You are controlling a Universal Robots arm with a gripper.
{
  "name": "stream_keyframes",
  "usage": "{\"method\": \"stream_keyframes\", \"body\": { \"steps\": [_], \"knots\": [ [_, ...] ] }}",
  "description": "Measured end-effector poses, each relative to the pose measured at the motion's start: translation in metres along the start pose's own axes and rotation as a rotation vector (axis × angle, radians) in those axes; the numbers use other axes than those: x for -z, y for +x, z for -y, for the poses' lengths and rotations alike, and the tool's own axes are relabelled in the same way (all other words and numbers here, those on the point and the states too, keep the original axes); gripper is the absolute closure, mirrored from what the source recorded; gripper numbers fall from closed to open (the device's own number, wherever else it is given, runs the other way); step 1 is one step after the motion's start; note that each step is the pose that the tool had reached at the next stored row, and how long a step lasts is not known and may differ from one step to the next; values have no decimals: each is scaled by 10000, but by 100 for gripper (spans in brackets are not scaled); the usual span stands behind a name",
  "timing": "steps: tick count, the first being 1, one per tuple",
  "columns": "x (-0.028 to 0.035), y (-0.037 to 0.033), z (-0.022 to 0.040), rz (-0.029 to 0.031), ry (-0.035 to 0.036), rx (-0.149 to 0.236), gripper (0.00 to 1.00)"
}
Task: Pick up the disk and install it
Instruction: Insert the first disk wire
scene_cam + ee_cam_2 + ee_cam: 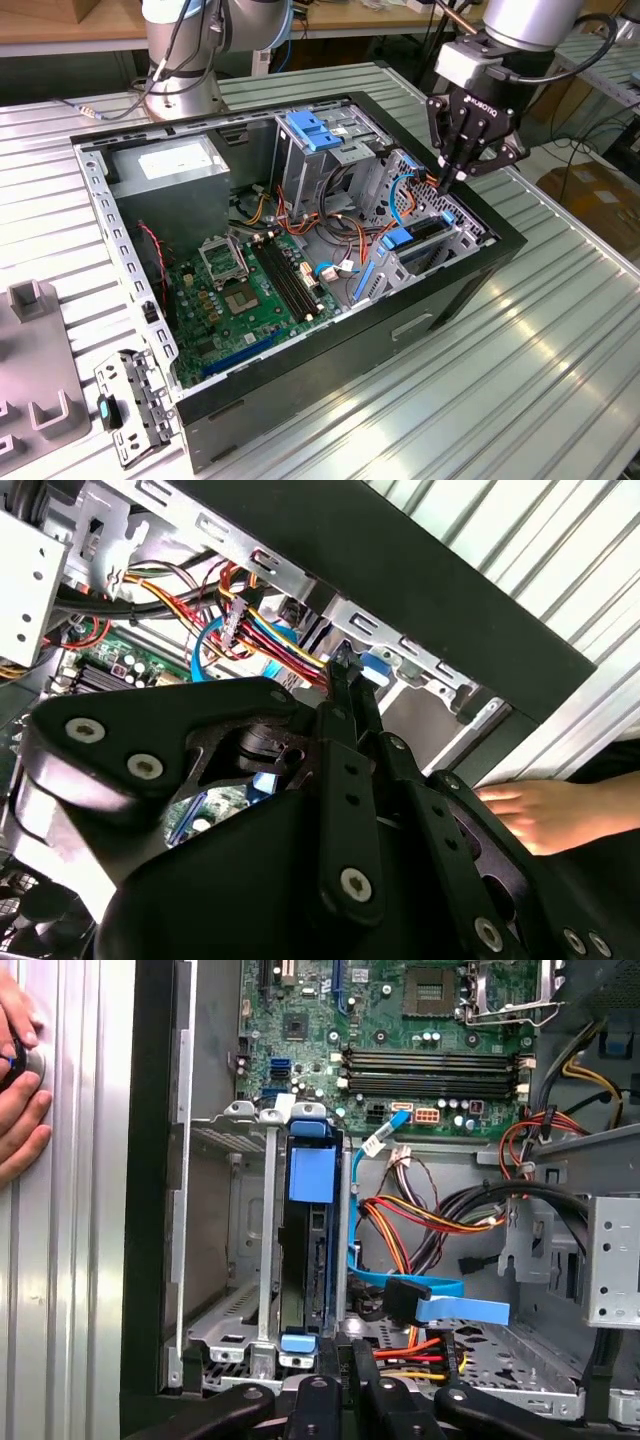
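Observation:
The disk (318, 1260) stands on edge in a slot of the metal drive cage, at the corner of the open computer case (300, 385) on the exterior view's right. It is dark grey, with bright blue carrier tabs at both ends. In the exterior view the disk (424, 229) lies just below my gripper (446, 180). My gripper (350, 1358) hangs over the end of the cage, its fingers (345, 680) closed on the red, yellow and orange power wires (420, 1348). I see the wires held between them. A black plug on a flat blue cable (440, 1308) lies beside the slot.
A person's hand (15, 1080) rests on the ribbed table outside the case wall, also seen as a hand (545, 810) in the second wrist view. The green motherboard (240, 300), a power supply (175, 165) and a light-blue latch plate (315, 130) fill the case. A second arm's base (185, 70) stands behind.

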State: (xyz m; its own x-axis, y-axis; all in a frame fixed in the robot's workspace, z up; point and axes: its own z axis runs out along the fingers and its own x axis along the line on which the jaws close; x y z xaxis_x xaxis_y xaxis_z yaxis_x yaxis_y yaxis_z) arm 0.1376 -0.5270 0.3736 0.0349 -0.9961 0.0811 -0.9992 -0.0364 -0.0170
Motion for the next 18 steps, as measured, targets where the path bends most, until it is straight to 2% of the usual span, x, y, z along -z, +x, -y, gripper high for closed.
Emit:
{"method": "stream_keyframes", "body": {
  "steps": [3, 9, 18],
  "knots": [
    [0, -1, -26, -1, 0, -1, 84],
    [-2, -5, -134, -1, -1, -1, 84],
    [-2, -6, -144, -1, 0, -1, 84]
  ]
}}
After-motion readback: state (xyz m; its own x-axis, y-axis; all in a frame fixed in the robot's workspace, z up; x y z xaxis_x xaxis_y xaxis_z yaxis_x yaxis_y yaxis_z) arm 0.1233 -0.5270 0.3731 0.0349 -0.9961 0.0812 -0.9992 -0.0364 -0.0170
